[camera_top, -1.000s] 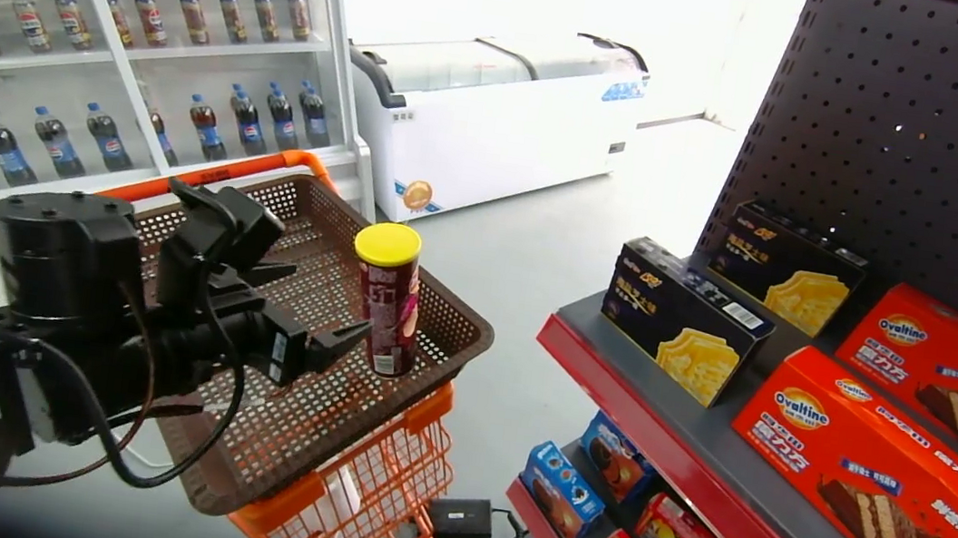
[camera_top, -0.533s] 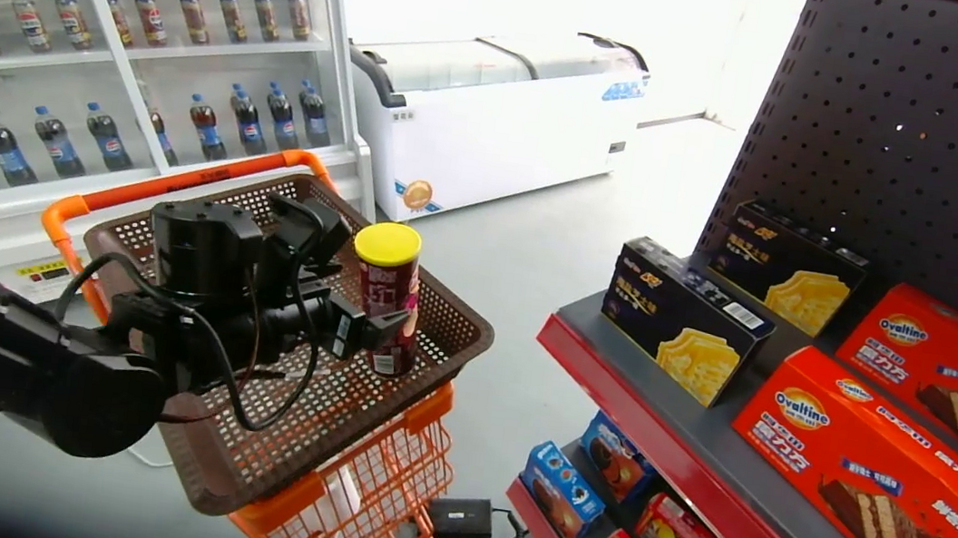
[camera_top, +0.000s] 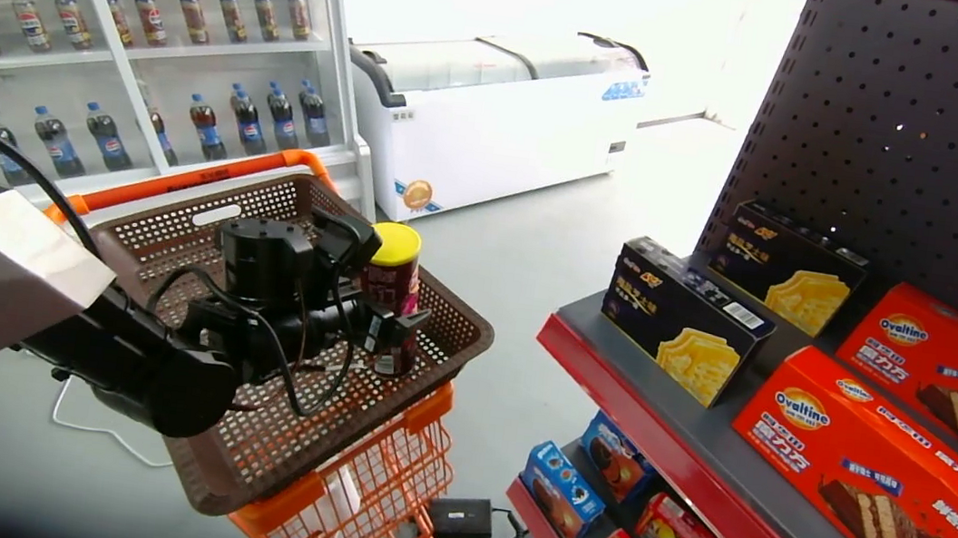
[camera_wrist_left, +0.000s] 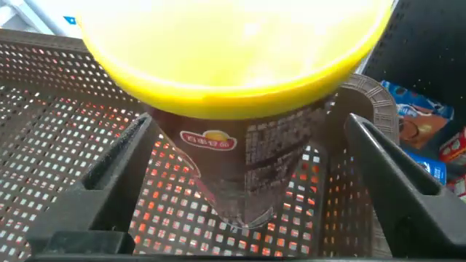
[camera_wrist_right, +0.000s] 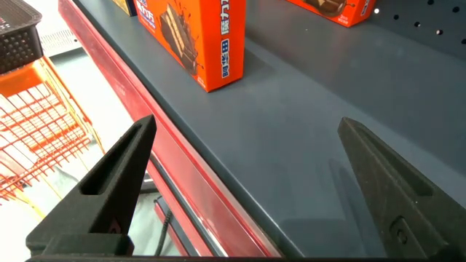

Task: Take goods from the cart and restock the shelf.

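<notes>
Observations, far left to far right.

1. A glass-fronted drinks cooler [camera_top: 106,31] stands at your far left, its racks loaded with bottles.
2. Your left gripper [camera_top: 394,324] is inside the brown basket [camera_top: 471,334] that sits on top of the orange cart [camera_top: 380,476]. Its jaws are spread wide and straddle the can [camera_top: 390,284], one finger on each side of the body below the lid.
3. In the left wrist view, the left gripper [camera_wrist_left: 247,124] shows mesh between each finger and the can [camera_wrist_left: 247,171]. The fingers appear to stand just clear of it, though the lid hides part of the body.
4. The can has a yellow lid and a dark red body. It stands upright on the basket floor, near the corner closest to the shelf.
5. A white chest freezer [camera_top: 498,116] stands behind the cart.
6. The shelf [camera_top: 614,359] has a grey deck with a red front edge. It carries two black boxes [camera_top: 683,321], with two orange boxes [camera_top: 875,468] to their right.
7. Your right gripper [camera_wrist_right: 246,127] is above a bare stretch of the shelf [camera_wrist_right: 306,189] deck. Its jaws are wide apart and hold nothing. One orange box [camera_wrist_right: 196,36] stands just beyond it.
</notes>
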`<state>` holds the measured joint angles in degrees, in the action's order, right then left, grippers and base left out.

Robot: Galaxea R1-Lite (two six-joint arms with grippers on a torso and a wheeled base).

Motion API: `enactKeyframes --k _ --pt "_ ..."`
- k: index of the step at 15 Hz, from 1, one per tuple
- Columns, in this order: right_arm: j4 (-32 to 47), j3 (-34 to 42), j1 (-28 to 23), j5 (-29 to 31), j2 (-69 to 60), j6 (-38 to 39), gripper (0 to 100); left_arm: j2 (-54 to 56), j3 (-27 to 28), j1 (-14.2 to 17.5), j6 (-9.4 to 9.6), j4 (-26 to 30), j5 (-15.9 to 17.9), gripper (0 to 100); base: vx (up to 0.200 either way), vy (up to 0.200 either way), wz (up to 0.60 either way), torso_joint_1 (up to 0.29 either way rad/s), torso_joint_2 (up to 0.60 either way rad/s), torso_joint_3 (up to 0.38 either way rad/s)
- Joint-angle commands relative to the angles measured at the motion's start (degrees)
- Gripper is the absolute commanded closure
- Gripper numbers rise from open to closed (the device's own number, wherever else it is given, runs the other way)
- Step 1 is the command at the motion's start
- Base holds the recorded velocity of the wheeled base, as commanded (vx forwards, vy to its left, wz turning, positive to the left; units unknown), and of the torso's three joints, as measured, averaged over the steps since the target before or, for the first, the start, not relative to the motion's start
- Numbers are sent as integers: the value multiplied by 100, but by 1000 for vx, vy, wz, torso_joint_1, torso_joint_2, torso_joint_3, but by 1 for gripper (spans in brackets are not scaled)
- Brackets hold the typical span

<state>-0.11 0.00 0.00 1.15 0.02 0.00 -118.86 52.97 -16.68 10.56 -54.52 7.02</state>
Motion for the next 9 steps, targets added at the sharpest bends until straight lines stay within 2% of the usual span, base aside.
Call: enactKeyframes --k 1,5,6,7,9 --pt "2 0 0 0 6 0 0 -182 65 7 -1 -42 1 0 0 0 0 0 0 0" --pt "-7 0 0 0 6 0 0 -296 117 7 -1 -77 1 0 0 0 0 0 0 0" --pt "-7 0 0 0 6 0 0 -349 179 7 -1 -173 1 100 0 0 0 0 0 0" --pt "2 0 0 0 6 0 0 -357 214 15 -1 -165 -17 100 0 0 0 0 0 0" --pt "2 0 0 0 6 0 0 -349 179 15 8 -165 -298 100 0 0 0 0 0 0"
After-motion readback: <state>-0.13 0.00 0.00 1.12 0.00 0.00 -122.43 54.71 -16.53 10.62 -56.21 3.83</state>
